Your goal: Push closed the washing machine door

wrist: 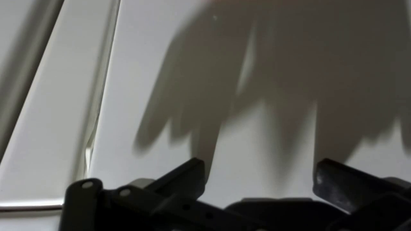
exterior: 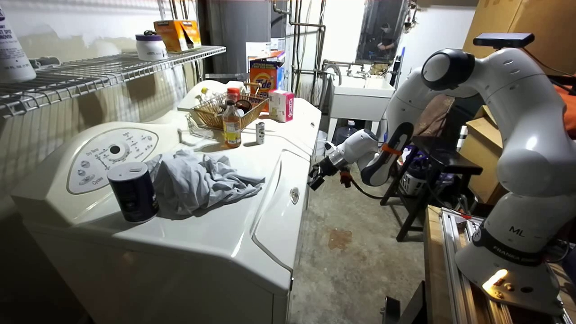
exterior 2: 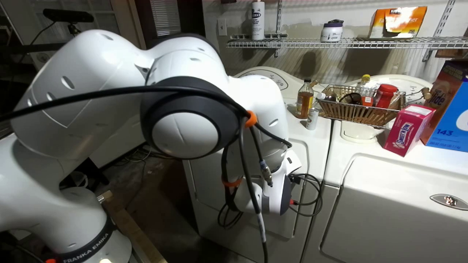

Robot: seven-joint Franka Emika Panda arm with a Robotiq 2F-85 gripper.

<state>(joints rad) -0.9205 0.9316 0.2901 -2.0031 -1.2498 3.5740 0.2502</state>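
Observation:
The washing machine (exterior: 189, 238) is a white boxy appliance with a sloped dial panel; it also shows behind the arm in an exterior view (exterior 2: 318, 140). Its door (exterior: 274, 229) is a white front panel with an oval mark, lying about flush with the front. The arm covers much of the door (exterior 2: 210, 193) in an exterior view. My gripper (exterior: 315, 177) is at the front of the door, near its far side; the arm hides it in an exterior view. In the wrist view the gripper (wrist: 260, 176) is open and empty, facing the door (wrist: 154, 80). I cannot tell whether the fingertips touch it.
A second white machine (exterior 2: 387, 215) stands alongside, bearing a wicker basket (exterior 2: 358, 115) and boxes. Grey cloth (exterior: 202, 180), a dark canister (exterior: 133, 193) and a bottle (exterior: 231, 126) are on the washing machine. A wire shelf (exterior: 103, 67) runs above. A dark stool (exterior: 432, 153) stands beyond the arm.

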